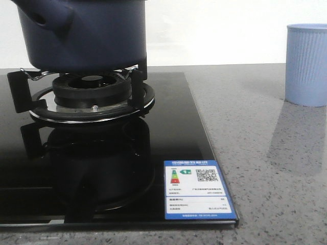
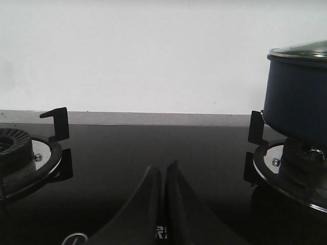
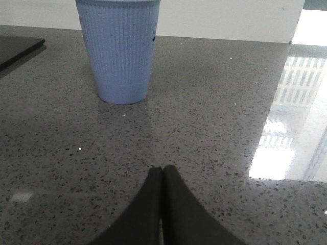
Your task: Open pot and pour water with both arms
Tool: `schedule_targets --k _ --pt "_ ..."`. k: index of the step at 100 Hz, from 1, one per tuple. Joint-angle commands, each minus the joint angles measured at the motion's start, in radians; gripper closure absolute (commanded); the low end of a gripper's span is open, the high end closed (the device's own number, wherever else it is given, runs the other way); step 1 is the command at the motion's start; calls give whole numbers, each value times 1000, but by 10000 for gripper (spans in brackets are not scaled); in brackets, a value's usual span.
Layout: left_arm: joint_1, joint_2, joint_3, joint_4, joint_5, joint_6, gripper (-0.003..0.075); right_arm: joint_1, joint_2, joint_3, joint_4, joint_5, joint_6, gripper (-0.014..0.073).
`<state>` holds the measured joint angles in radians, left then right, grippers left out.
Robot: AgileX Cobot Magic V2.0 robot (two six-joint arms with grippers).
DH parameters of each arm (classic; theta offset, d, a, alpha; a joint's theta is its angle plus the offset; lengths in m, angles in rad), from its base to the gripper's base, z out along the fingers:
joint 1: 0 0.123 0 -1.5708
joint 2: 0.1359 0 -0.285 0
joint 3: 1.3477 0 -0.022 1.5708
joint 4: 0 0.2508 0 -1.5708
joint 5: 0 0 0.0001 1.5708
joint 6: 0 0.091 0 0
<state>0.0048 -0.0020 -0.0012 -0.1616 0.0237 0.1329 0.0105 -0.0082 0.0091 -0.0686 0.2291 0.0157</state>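
The dark navy-blue pot [image 1: 84, 33] stands on the burner grate [image 1: 92, 94] of the black glass stove, its side nub toward the left. In the left wrist view the pot [image 2: 299, 97] carries a glass lid [image 2: 301, 51] with a metal rim. The pale blue ribbed cup [image 1: 306, 64] stands on the grey counter at the right; it also shows in the right wrist view [image 3: 121, 51]. My left gripper [image 2: 163, 167] is shut and empty over the stove glass, left of the pot. My right gripper [image 3: 163, 169] is shut and empty over the counter, short of the cup.
A second burner [image 2: 23, 153] sits at the stove's other side. The black stove top [image 1: 168, 148] carries an energy label sticker [image 1: 196, 189] near its front corner. The speckled grey counter [image 1: 265, 168] runs to the right, with a white wall behind.
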Motion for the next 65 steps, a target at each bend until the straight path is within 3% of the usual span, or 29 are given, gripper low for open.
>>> schedule_targets --k 1,65 --pt "-10 -26 14 -1 -71 -6 736 0 -22 17 -1 -79 2 655" --pt "-10 -26 14 -1 -71 -6 736 0 -22 17 -1 -85 2 655"
